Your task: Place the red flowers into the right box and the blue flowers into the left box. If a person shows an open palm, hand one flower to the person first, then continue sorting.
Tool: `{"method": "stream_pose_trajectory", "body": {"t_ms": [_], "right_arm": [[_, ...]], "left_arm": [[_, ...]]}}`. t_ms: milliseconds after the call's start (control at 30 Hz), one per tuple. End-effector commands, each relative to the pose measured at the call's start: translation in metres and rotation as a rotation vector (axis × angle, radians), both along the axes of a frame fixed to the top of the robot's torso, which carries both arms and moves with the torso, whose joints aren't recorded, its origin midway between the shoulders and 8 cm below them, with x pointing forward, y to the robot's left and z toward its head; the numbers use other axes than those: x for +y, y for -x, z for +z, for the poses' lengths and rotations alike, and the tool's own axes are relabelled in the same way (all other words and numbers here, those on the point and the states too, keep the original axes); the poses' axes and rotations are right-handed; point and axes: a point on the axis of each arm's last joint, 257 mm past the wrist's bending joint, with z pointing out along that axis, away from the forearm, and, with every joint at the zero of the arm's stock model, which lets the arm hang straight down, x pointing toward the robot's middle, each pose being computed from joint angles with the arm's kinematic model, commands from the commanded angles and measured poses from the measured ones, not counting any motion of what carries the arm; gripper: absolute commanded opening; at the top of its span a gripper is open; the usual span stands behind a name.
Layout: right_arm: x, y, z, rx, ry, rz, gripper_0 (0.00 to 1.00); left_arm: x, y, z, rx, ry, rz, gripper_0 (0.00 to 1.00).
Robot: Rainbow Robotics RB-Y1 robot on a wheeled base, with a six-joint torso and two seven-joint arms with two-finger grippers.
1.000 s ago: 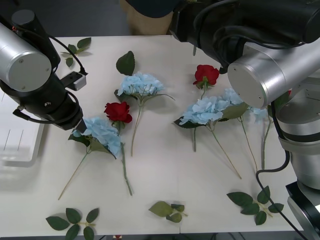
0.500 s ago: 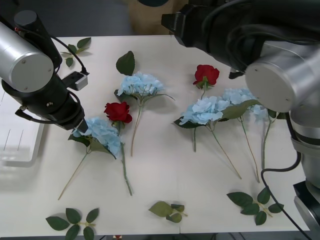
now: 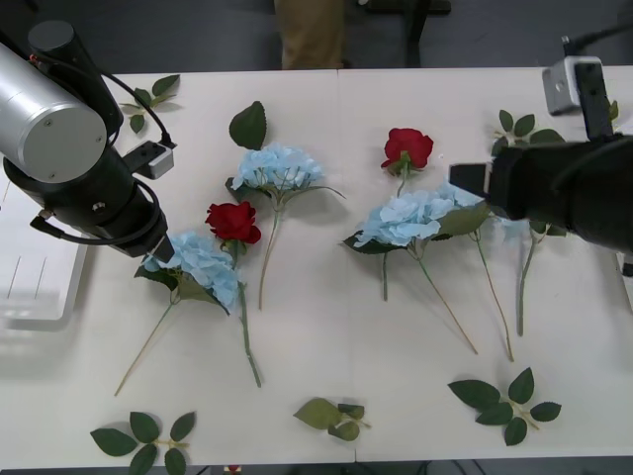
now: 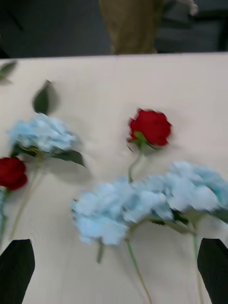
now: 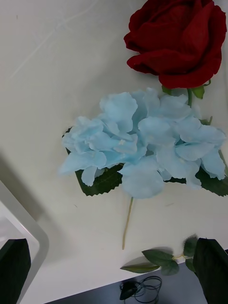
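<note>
Red flowers (image 3: pixel 407 148), blue flowers (image 3: pixel 407 218) on white table (image 3: pixel 336 317).

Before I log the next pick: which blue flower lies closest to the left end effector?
The blue flower beside the left-hand red rose; the left end effector hangs open over it.

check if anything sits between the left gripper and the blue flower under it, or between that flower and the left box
Nothing visible blocks either. The left gripper hangs open over the blue flower, with only bare table between. A red rose lies beside the bloom, on the side away from the left box, so the path to the box looks free.
</note>
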Motion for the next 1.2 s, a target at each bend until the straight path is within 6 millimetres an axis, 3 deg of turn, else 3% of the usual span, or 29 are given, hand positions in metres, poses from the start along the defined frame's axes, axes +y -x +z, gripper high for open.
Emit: {"method": "stream_pose_trajectory", "body": {"t_ms": [33,133,233,400,567,767,1000,1200], "right_arm": [[-0.062,0.002,-0.05,0.119,0.121,-0.071,1.0],[-0.093,-0.013,-0.078,0.189,0.155,-0.108,1.0],[-0.118,-0.043,-0.105,0.215,0.159,-0.127,1.0],[-0.142,-0.086,-0.14,0.249,0.15,-0.156,1.0],[-0.165,-0.107,-0.155,0.291,0.139,-0.209,1.0],[-0.196,-0.117,-0.174,0.293,0.128,-0.285,1.0],[-0.201,-0.119,-0.197,0.316,0.118,-0.31,1.0],[-0.18,-0.12,-0.211,0.32,0.113,-0.285,1.0]], "left_arm": [[-0.009,-0.001,0.004,-0.021,0.009,-0.033,1.0],[-0.013,0.002,-0.012,-0.017,0.029,-0.024,1.0],[-0.019,0.001,-0.036,-0.044,0.079,-0.018,1.0],[-0.028,0.008,-0.075,-0.06,0.126,-0.043,1.0],[-0.033,0.012,-0.102,-0.1,0.158,-0.06,1.0],[-0.024,0.022,-0.121,-0.1,0.143,-0.059,1.0],[-0.009,0.025,-0.135,-0.131,0.11,-0.115,1.0],[-0.004,0.029,-0.143,-0.127,0.105,-0.117,1.0]]}}
